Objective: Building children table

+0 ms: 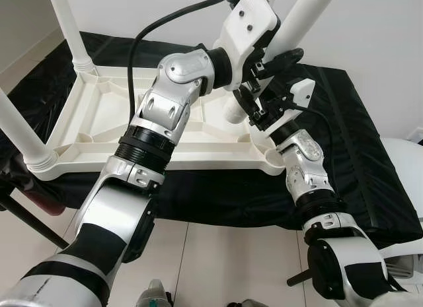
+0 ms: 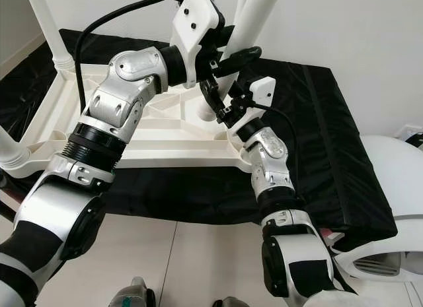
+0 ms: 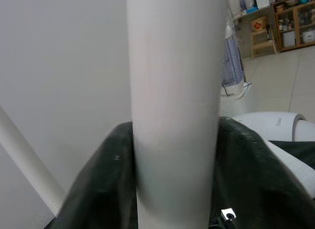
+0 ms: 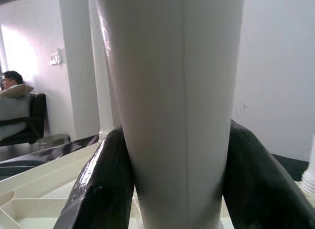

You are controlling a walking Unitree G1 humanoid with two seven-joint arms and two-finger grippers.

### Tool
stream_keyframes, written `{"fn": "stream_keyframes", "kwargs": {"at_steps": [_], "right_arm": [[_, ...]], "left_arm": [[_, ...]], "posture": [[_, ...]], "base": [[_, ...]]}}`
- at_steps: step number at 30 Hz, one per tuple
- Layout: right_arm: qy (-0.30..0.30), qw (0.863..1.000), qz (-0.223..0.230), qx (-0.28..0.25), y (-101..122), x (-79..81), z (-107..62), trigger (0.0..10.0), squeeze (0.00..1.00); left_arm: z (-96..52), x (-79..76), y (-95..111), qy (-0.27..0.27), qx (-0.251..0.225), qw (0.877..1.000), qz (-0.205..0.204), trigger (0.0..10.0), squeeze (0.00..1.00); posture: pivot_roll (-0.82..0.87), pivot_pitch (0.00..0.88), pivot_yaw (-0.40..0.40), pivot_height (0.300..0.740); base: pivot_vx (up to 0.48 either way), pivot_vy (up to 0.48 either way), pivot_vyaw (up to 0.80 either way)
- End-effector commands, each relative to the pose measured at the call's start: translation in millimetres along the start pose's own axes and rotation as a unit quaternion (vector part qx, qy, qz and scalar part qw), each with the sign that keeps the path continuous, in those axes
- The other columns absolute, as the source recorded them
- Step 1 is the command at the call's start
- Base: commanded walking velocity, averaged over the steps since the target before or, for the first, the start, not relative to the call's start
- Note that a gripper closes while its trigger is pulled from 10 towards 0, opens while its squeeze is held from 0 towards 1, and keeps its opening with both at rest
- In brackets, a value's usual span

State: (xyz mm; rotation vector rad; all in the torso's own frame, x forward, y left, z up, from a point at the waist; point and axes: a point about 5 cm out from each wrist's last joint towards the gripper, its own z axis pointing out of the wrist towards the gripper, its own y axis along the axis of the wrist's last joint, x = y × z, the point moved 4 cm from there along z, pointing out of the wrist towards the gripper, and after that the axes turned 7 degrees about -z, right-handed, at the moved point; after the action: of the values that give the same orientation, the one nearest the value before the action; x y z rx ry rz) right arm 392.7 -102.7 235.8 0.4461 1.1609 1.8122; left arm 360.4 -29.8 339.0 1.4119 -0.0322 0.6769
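**Leg seating: both grippers clenched on one white leg**

Tabletop: the cream moulded-plastic children's tabletop (image 1: 99,132) lies upside down, ribbed underside up, on a black padded mat (image 1: 370,162) over a pale tiled floor (image 1: 225,267). Three white tubular plastic legs already stand in their sockets, one at the far left corner, one at the near left corner and one at the far right corner.

Work item: a fourth white tubular plastic leg (image 1: 301,23) is held over the right side of the tabletop, its long axis leaning up and away to the right, not upright. Its lower end (image 1: 232,112) hangs free above the tabletop; the socket at the near right corner is still empty, so it is not yet seated.

Left gripper (image 1: 281,59): clenched around the leg higher up, both black fingers (image 3: 103,179) pressed against the tube in the left wrist view.

Right gripper (image 1: 254,102): clenched around the same leg lower down, well above the tabletop; right wrist view shows its fingers (image 4: 101,184) hugging the tube on either side.

Key relation: leg axis tilts off the socket axis. The right gripper, nearer the base, acts as pivot; the left, higher, has the leverage to bring the leg vertical before pushing down.

Risk, as judgement: pushing while tilted could jam the leg or shift the tabletop on the mat.
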Motion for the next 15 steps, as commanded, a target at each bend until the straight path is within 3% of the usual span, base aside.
{"fn": "stream_keyframes", "kwargs": {"at_steps": [1, 2, 5, 10, 11, 14, 15], "right_arm": [[-0.014, 1.0, -0.003, -0.004, 2.5, -8.2, -1.4, 0.0, 0.0], [-0.018, 1.0, -0.004, -0.003, 2.9, -9.9, -1.2, 0.0, 0.0], [-0.025, 1.0, -0.003, -0.005, 4.2, -12.4, -0.1, 0.0, 0.0], [-0.034, 0.999, -0.004, -0.005, 4.3, -15.8, -0.4, 0.0, 0.0], [-0.043, 0.999, -0.004, -0.003, 4.0, -18.9, -1.3, 3.0, 0.0], [-0.049, 0.999, -0.004, -0.002, 3.9, -21.1, -1.8, 3.0, 0.0], [-0.054, 0.999, -0.005, 0.001, 3.3, -23.5, -2.5, 10.0, 0.0]], "left_arm": [[0.9, 2.7, 3.8, 0.021, -0.003, 1.0, 0.014, 10.0, 0.0], [0.1, -0.2, 3.3, 0.014, -0.012, 1.0, -0.012, 10.0, 1.0], [-2.3, -5.7, 2.4, -0.002, -0.013, 1.0, -0.027, 10.0, 1.0], [-8.7, -0.4, -0.2, 0.008, 0.002, 1.0, -0.018, 10.0, 1.0], [-14.6, 3.1, -1.7, 0.012, 0.007, 1.0, -0.02, 10.0, 0.0], [-18.7, 5.3, -2.6, 0.014, 0.011, 1.0, -0.021, 10.0, 0.0], [-25.3, 8.9, -2.5, 0.019, 0.008, 0.999, -0.03, 10.0, 0.0]], "posture": [[0.12, 0.0, -0.066, 0.74], [0.12, 0.0, -0.067, 0.74], [0.12, 0.0, -0.067, 0.74], [0.12, 0.0, -0.063, 0.74], [0.12, 0.0, -0.063, 0.74], [0.12, 0.0, -0.063, 0.74], [0.12, 0.0, -0.063, 0.74]], "base": [[0.0, 0.0, 0.0], [0.0, 0.0, 0.0], [0.0, 0.0, 0.0], [0.0, 0.0, 0.0], [0.0, 0.0, 0.0], [0.0, 0.0, 0.0], [0.0, 0.0, 0.0]]}}
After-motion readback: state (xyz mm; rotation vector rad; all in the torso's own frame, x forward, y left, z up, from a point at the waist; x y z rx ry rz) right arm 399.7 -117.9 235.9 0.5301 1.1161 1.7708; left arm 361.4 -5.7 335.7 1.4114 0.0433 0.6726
